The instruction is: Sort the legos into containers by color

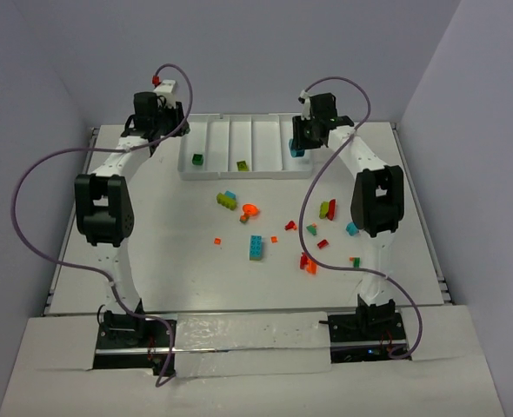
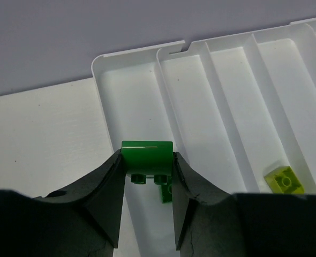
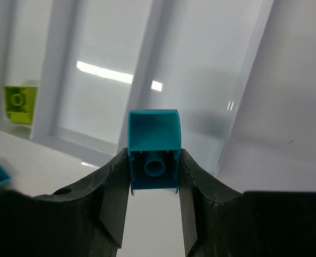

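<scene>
My left claw (image 2: 147, 167) is clamped on a dark green brick (image 2: 146, 152), one finger pressed to each side, with the studs facing down toward the wrist. It hangs over the leftmost compartment of the white tray (image 1: 239, 175), near that compartment's left wall. A second dark green piece (image 2: 165, 194) lies on the compartment floor well below the held brick and nearer the front, and is partly hidden by one finger. The two do not touch.

My right claw (image 3: 153, 156) is closed on a teal brick (image 3: 152, 138), which is held hollow side up with its inner tube showing. It sits at the tray's right end, close to the near rim. In the wrist view it lines up with the divider between the last two compartments, so I cannot say which one it is over.

A lime brick (image 1: 242, 165) rests in the middle compartment. The remaining loose legos (image 1: 256, 248) are scattered on the worktop (image 1: 169, 261) in front of the tray, between the two arms and well apart from both claws.
</scene>
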